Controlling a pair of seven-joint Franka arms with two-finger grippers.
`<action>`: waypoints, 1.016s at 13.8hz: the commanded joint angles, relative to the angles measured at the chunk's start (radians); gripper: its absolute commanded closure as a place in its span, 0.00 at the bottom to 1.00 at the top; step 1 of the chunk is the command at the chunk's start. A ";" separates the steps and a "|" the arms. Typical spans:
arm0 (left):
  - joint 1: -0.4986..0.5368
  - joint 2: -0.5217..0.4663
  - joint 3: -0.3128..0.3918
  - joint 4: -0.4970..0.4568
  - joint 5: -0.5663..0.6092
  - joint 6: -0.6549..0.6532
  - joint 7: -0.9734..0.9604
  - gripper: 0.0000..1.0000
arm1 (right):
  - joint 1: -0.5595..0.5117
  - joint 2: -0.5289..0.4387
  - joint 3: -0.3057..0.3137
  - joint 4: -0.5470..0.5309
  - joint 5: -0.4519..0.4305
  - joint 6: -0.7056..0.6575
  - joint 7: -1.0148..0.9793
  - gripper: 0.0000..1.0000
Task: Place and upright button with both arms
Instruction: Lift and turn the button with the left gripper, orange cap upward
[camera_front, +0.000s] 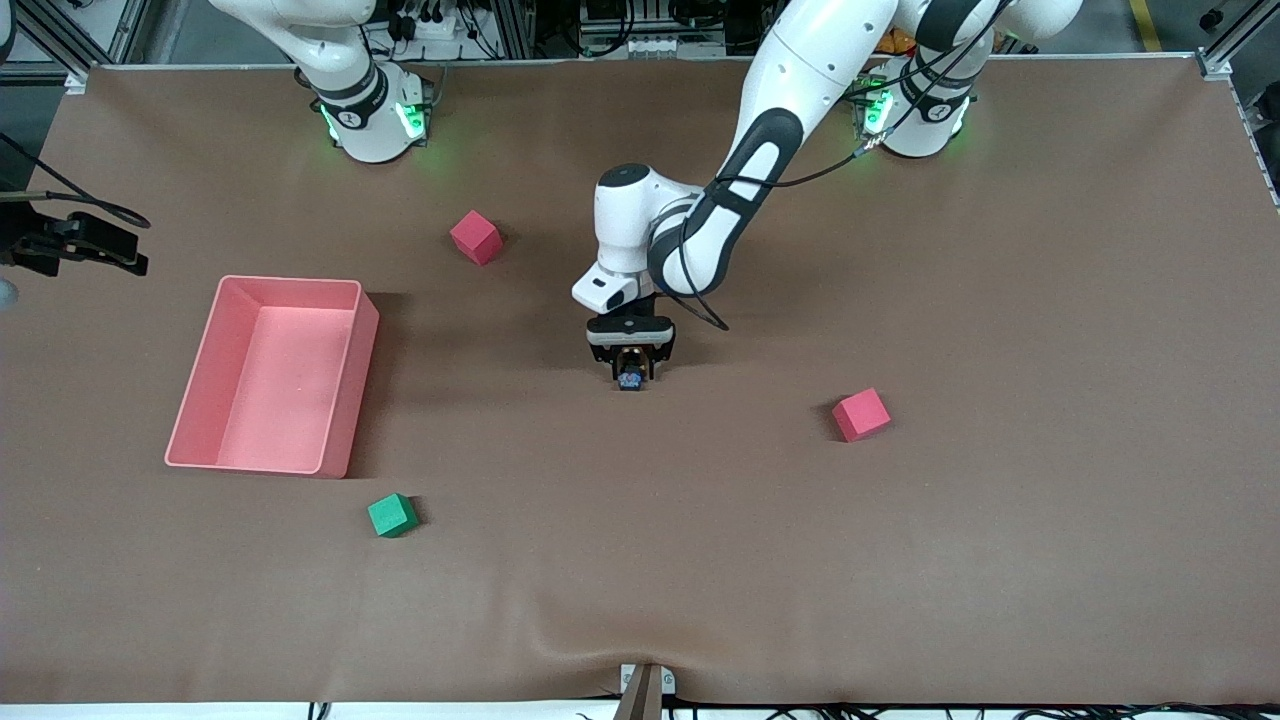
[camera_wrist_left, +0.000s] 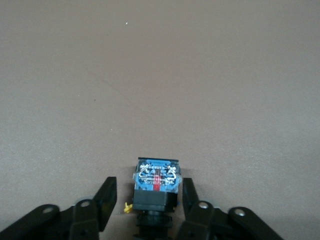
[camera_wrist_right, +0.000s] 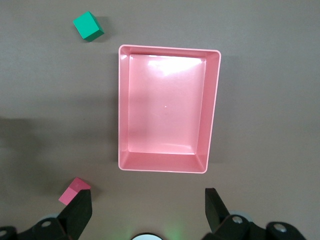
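your left gripper (camera_front: 630, 372) is down at the table's middle with the button (camera_wrist_left: 155, 186) between its fingers (camera_wrist_left: 105, 200), which stand partly open with a gap still showing on at least one side, so no grip yet. the button lies on its side: black blocky body, blue terminal end pointing away from the palm, long axis along the fingers. your right gripper (camera_wrist_right: 147, 210) waits wide open and empty above the pink tray (camera_wrist_right: 125, 110).

My brown counter (camera_front: 1000, 560) carries a pink tray (camera_front: 345, 395), two red cubes (camera_front: 476, 237) (camera_front: 861, 414), a green cube (camera_front: 391, 515), and the button (camera_front: 630, 381).
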 joint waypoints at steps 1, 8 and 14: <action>-0.005 0.001 0.010 0.001 0.038 0.025 -0.037 0.44 | -0.005 -0.008 0.006 0.002 0.007 -0.011 -0.006 0.00; -0.004 0.000 0.008 0.001 0.037 0.023 -0.040 0.87 | -0.003 -0.006 0.006 0.005 0.007 -0.010 -0.006 0.00; 0.001 -0.019 0.007 0.062 -0.085 0.023 -0.077 1.00 | -0.003 -0.006 0.008 0.008 0.008 -0.010 -0.006 0.00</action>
